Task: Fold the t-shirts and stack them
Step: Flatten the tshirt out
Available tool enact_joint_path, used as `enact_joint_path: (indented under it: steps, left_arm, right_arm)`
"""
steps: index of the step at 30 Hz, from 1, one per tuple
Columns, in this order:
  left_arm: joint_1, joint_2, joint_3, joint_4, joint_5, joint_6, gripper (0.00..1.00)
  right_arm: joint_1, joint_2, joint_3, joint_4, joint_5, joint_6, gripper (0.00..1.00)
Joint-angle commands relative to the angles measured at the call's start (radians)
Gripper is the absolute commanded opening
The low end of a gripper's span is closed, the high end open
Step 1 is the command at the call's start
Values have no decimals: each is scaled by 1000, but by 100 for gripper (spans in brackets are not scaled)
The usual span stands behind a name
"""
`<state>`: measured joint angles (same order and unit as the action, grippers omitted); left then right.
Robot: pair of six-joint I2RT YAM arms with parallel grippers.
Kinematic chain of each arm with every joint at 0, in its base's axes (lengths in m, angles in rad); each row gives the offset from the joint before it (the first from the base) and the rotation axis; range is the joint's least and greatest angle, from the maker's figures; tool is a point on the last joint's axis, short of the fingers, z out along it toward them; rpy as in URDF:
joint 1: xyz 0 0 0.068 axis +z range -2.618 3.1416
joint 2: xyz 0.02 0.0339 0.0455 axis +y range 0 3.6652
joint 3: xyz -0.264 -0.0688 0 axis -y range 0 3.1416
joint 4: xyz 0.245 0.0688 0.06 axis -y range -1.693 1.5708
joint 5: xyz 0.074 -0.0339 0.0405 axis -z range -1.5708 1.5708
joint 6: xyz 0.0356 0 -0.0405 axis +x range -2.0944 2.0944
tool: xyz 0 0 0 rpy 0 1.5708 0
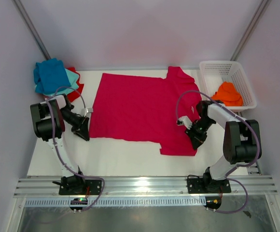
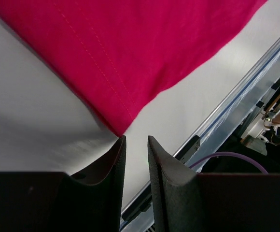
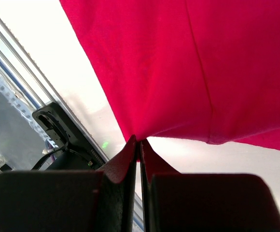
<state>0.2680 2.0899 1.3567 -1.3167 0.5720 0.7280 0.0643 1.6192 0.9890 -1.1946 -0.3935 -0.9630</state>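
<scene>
While the crimson t-shirt [image 1: 140,108] lies spread flat across the middle of the white table [image 1: 125,162], its hem faces left and its two sleeves point right, one far and one near. Its near left hem corner [image 2: 119,131] sits just at the tips of the left gripper [image 2: 136,140], whose jaws stand slightly apart with bare table showing in the gap between them. Nothing is pinched there. On the right side, the right gripper [image 3: 139,141] has its jaws pressed together on the outer corner of the near sleeve, and the cloth draws down to a point at the fingertips.

At the far left corner sits a small pile: a blue t-shirt [image 1: 50,75] on top, a teal t-shirt [image 1: 73,77] under it, and a red t-shirt [image 1: 77,89] peeking out at the right edge. An orange t-shirt [image 1: 228,93] lies crumpled in the white basket [image 1: 212,65] at the far right, well apart from the pile.
</scene>
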Motion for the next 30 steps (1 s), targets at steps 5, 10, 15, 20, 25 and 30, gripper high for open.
enact_joint_path:
  steps: [5, 10, 15, 20, 25, 30]
  left_arm:
    - [2, 65, 70, 43, -3, -25, 25]
    - [2, 16, 71, 56, -23, -25, 30]
    - [4, -14, 84, 44, -14, -22, 51]
    - [2, 8, 93, 50, 0, -29, 50]
    - [2, 61, 105, 74, 28, -42, 47]
    - [2, 107, 127, 105, 58, -59, 45]
  right_arm:
    - [-3, 13, 5, -34, -2, -17, 7]
    - [-3, 7, -7, -30, -2, -16, 7]
    - [-3, 10, -12, -25, -1, -17, 7]
    - [-3, 11, -6, -26, -4, -19, 7]
    - [-3, 11, -6, -23, -5, -19, 7]
    - [-3, 18, -6, -19, -10, -16, 7]
